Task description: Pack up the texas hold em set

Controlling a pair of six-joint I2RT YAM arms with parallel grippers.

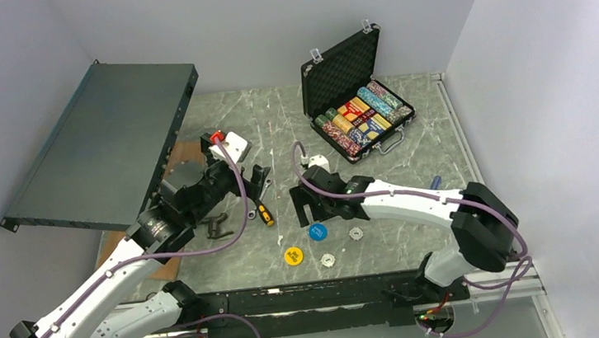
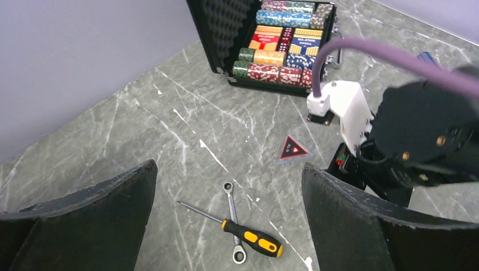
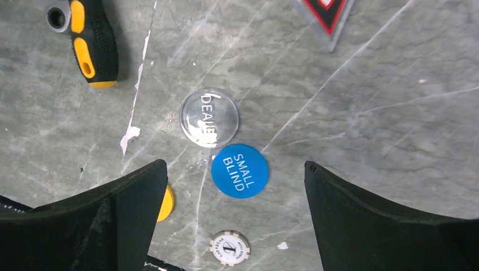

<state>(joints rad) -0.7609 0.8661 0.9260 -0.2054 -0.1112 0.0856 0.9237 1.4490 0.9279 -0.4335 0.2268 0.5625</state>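
The texas hold em set's black briefcase [image 1: 361, 109] stands open at the back right, its lid upright and rows of coloured chips [image 2: 279, 48] in its base. Near the front edge lie a blue "small blind" button [image 3: 239, 170], a clear "dealer" button [image 3: 209, 118], a yellow button [image 1: 292, 256] and two white chips [image 1: 356, 232]. My right gripper [image 3: 233, 183] hangs open just above the blue button and holds nothing. Further left, my left gripper [image 2: 229, 169] is open and empty above the table.
A yellow-handled screwdriver [image 2: 251, 237] lies across a wrench [image 2: 233, 220] between the two arms. A red triangle marker [image 2: 294, 148] lies by the right wrist. A large dark metal panel [image 1: 103, 142] leans at the back left. Walls close in the table on three sides.
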